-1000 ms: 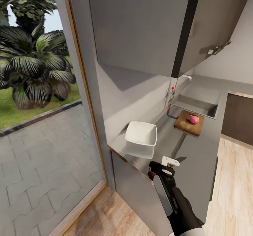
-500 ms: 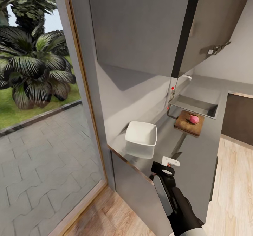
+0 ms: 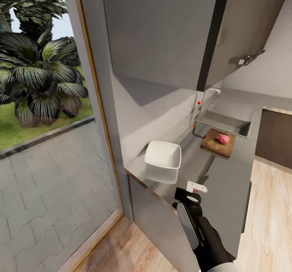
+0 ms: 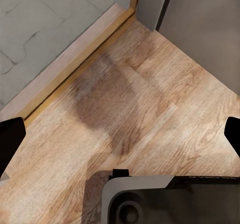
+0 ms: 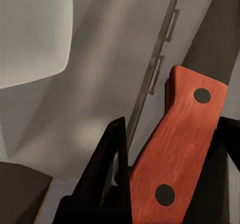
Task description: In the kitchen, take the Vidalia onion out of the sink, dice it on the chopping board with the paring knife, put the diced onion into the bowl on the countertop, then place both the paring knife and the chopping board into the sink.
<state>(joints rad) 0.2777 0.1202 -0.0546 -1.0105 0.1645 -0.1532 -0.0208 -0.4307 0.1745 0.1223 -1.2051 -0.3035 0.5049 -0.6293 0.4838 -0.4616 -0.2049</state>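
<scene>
My right gripper [image 3: 194, 190] hovers over the near end of the countertop [image 3: 227, 174], shut on the paring knife. In the right wrist view its red-orange handle [image 5: 176, 151] sits between the black fingers [image 5: 112, 149], and the dark blade [image 5: 216, 43] points away. The white bowl [image 3: 163, 155] stands just beyond that gripper, to its left. Farther along lies the chopping board [image 3: 218, 143] with the pinkish onion [image 3: 223, 138] on it. Behind the board are the sink [image 3: 225, 122] and its tap [image 3: 198, 106]. My left gripper [image 4: 120, 136] hangs open over the wooden floor.
A glass door on the left looks onto paving and palms. Wall cabinets [image 3: 162, 28] hang above the counter, their doors shut. Dark cabinets stand under the worktop. Wooden floor [image 3: 267, 223] runs along the right. The robot's base [image 4: 170, 199] lies below the left gripper.
The right gripper has edged slightly, and the knife's blade tip has drawn in toward it. The head view has shifted a little.
</scene>
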